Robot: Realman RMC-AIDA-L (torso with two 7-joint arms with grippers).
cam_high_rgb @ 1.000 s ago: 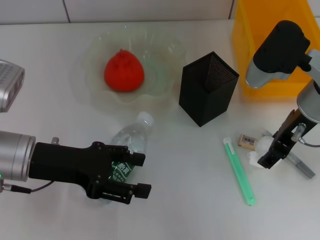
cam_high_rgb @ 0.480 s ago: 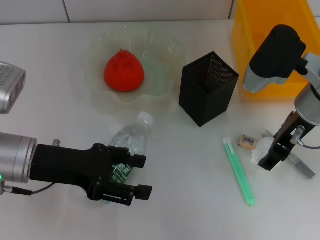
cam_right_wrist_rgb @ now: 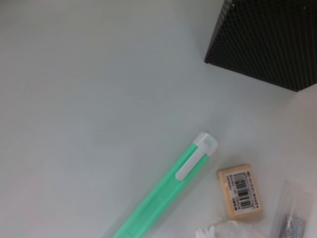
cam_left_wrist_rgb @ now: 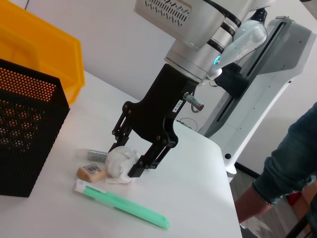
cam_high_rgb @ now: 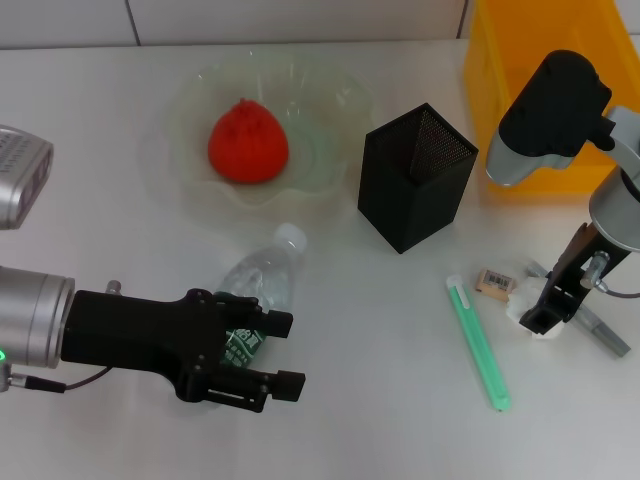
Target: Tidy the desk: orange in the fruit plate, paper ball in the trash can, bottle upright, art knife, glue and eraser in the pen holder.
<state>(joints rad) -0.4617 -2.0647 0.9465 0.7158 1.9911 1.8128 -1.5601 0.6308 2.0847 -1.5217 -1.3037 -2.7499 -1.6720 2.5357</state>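
The orange (cam_high_rgb: 248, 142) rests in the fruit plate (cam_high_rgb: 340, 95). The bottle (cam_high_rgb: 258, 283) lies on its side, its label end below my open left gripper (cam_high_rgb: 283, 352). My right gripper (cam_high_rgb: 535, 315) is down over the paper ball (cam_left_wrist_rgb: 120, 161), open, one finger on each side of it. Beside the ball lie the eraser (cam_high_rgb: 495, 281), the green art knife (cam_high_rgb: 478, 342) and the grey glue stick (cam_high_rgb: 603, 332). The black pen holder (cam_high_rgb: 415, 175) stands mid-table with the yellow trash can (cam_high_rgb: 530, 100) behind it.
The right wrist view shows the art knife (cam_right_wrist_rgb: 168, 191), the eraser (cam_right_wrist_rgb: 240, 192) and a corner of the pen holder (cam_right_wrist_rgb: 272, 39). A person's arm (cam_left_wrist_rgb: 287, 168) and a robot stand (cam_left_wrist_rgb: 277, 74) are beyond the table's edge.
My right gripper has closed a little over the paper ball. The left gripper has stayed still above the bottle.
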